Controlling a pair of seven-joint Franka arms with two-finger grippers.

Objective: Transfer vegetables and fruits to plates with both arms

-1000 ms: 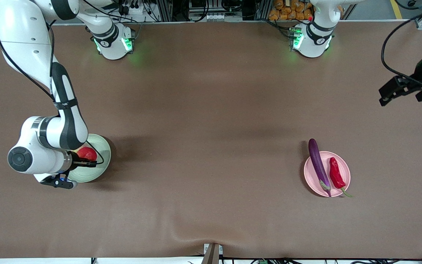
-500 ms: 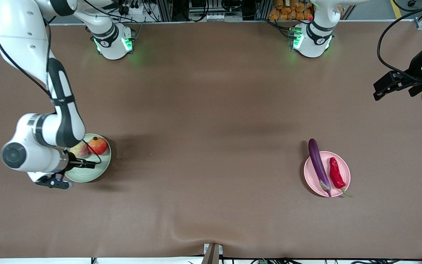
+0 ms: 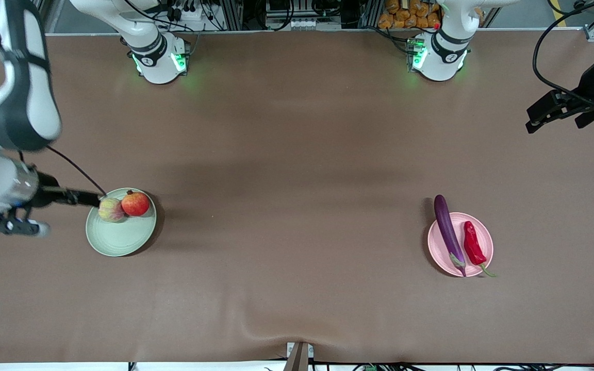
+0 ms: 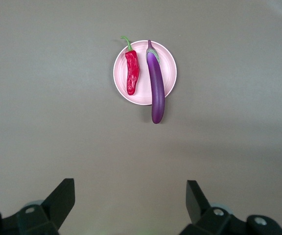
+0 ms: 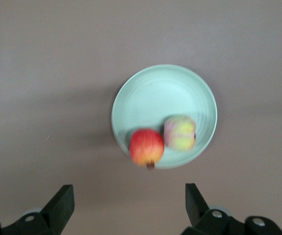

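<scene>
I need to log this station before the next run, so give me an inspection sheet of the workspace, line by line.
Surface: brown table, a small ripple at its near edge.
Job's things: pomegranate and peach touching on the green plate; eggplant, overhanging the rim, and chili pepper on the pink plate.
Clutter: nothing seen.
Grippers: right gripper open, empty, above the green plate; left gripper open, empty, raised at its arm's end.
Cables: black cables on both arms.
Surroundings: frames and equipment past the bases.
</scene>
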